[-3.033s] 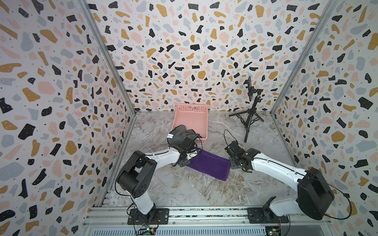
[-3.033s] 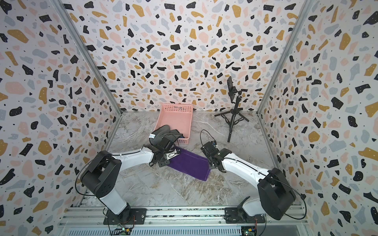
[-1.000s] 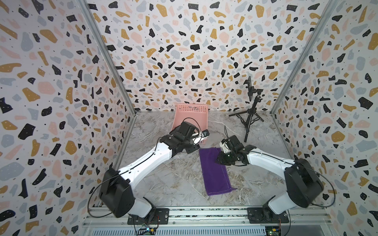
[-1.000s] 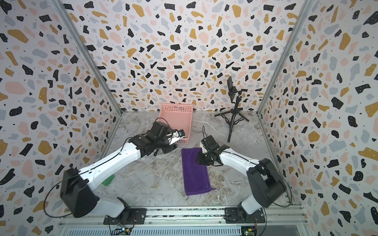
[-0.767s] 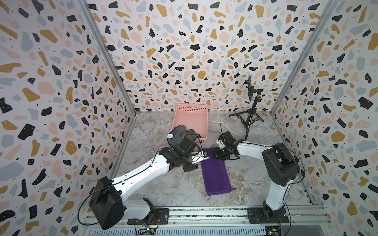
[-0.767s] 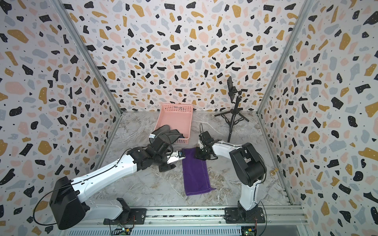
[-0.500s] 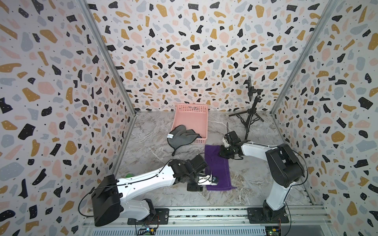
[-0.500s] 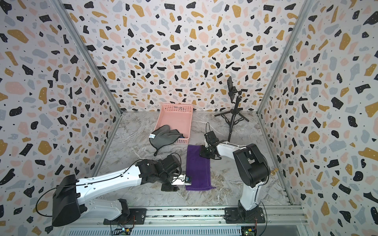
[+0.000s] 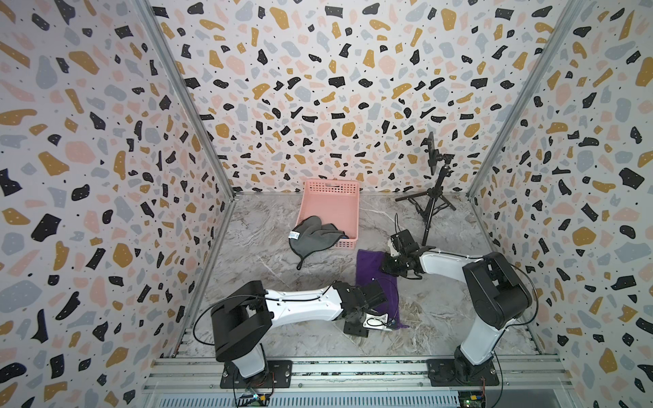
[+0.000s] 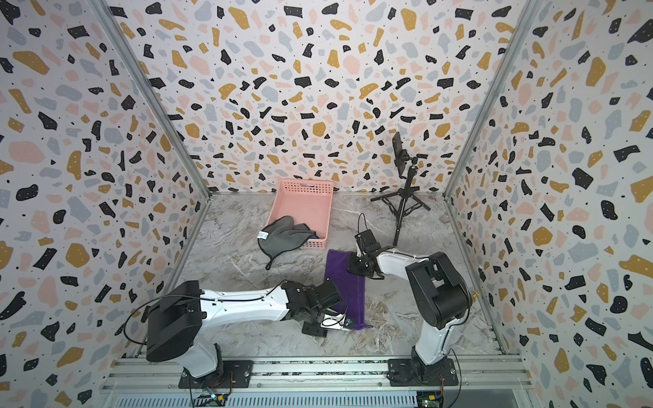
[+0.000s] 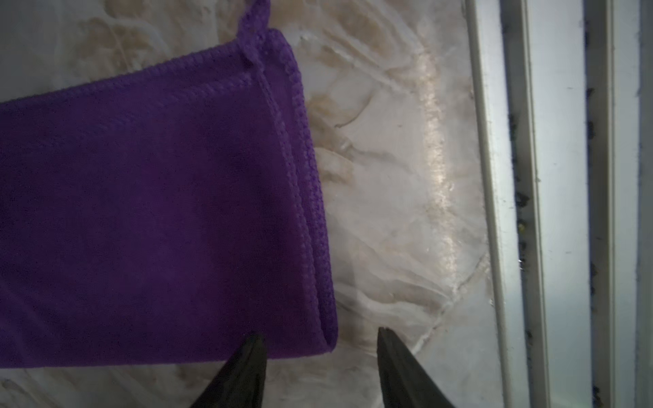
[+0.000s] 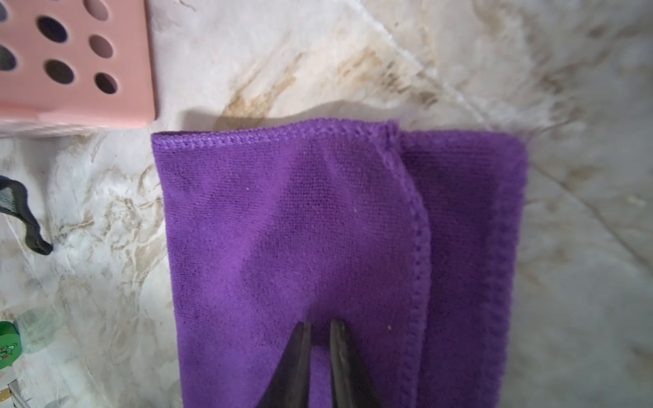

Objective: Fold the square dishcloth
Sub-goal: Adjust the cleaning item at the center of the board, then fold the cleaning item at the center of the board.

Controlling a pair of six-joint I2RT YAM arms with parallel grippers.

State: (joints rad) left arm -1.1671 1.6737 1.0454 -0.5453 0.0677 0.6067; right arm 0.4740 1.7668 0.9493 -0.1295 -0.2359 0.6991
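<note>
My left gripper (image 11: pixel 319 333): jaws open, straddling a near-end corner of the dishcloth (image 11: pixel 159 212), one fingertip over the purple fabric, the other over bare table (image 11: pixel 388 212), nothing held. My right gripper (image 12: pixel 319 324): jaws nearly closed with a slim gap, tips down on the cloth's top layer at the far end; can't tell if fabric is pinched. The cloth is folded into a long strip, flat mid-table, running near to far. The top layer falls short, so a band of the lower layer shows along one long edge. Pink basket (image 9: pixel 330 183) just far-left of it, with a grey cloth (image 9: pixel 312 236) draped over its near-left corner. Tripod (image 9: pixel 433 201) far right.
</note>
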